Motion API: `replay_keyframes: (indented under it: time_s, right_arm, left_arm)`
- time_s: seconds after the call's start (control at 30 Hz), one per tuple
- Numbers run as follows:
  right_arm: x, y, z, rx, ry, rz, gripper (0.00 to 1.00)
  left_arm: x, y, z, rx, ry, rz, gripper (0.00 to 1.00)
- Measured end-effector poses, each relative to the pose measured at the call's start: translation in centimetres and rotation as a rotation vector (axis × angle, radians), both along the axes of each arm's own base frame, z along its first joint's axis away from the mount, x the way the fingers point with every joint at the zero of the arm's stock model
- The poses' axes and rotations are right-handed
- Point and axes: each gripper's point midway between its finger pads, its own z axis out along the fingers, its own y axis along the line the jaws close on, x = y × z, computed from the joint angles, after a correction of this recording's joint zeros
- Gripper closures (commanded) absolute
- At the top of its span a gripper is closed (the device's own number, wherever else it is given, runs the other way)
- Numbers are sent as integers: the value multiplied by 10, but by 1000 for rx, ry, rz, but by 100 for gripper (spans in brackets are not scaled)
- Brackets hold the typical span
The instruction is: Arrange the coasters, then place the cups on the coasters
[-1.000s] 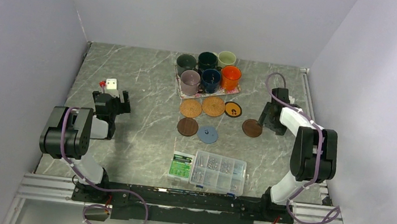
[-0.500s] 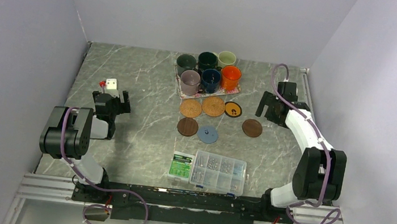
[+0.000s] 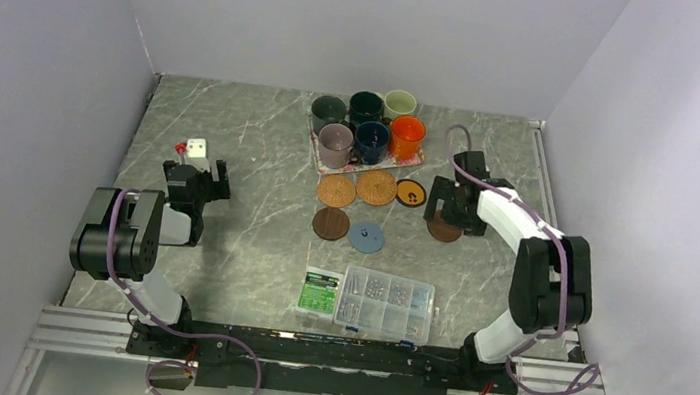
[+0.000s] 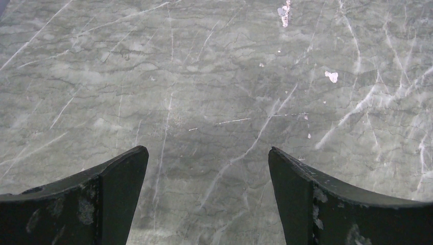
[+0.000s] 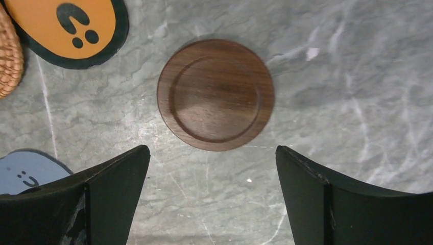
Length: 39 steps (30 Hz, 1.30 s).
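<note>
Six cups stand on the floral tray (image 3: 314, 149) at the back: orange (image 3: 406, 136), navy (image 3: 371, 140), mauve (image 3: 336, 142), dark grey-green (image 3: 327, 111), teal (image 3: 365, 107), cream (image 3: 400, 104). In front lie two woven coasters (image 3: 336, 190) (image 3: 376, 187), a black-and-orange one (image 3: 411, 193), a dark brown one (image 3: 331, 223) and a light blue one (image 3: 366, 237). My right gripper (image 3: 447, 210) hangs open above the other dark brown coaster (image 5: 215, 94), which lies flat just ahead of the gripper (image 5: 210, 150), untouched. My left gripper (image 4: 208, 150) is open over bare table at the left (image 3: 195, 179).
A clear screw box (image 3: 385, 304) and a green packet (image 3: 319, 291) sit near the front edge. A small white block with a red bit (image 3: 193, 148) is part of the left arm. Grey walls close in the table on three sides.
The right gripper opened wide, pulled back to the right, then swung left over the dark brown coaster. The coaster stays where it lay. The left arm has not moved.
</note>
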Motion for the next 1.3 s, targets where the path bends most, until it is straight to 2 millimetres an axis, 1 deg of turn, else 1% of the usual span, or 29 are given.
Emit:
replay_keyframes:
  time_s: [0.1,0.23,0.4,0.57,0.87,1.07,1.2,1.3]
  right_arm:
    - [-1,10,-15,-3,44,16,0]
    - [-1,11,-27,-12,80,5,0]
    - [6,6,-33,-44,82,-28,0]
    - [6,1,-36,-66,84,-49,0]
    - [10,1,-42,-64,85,-66,0]
    - [16,-8,-43,-59,68,-108,1]
    - [19,-18,-43,-57,61,-141,1]
    - [22,-29,-42,-52,55,-173,2]
  left_arm:
    - [0,0,0,0,0,0,6]
    - [0,0,0,0,0,0,6]
    - [0,0,0,0,0,0,6]
    - [0,0,0,0,0,0,6]
    - [0,0,0,0,0,0,6]
    - [0,0,0,0,0,0,6]
    - [0,0,0,0,0,0,6]
    - [0,0,0,0,0,0,6]
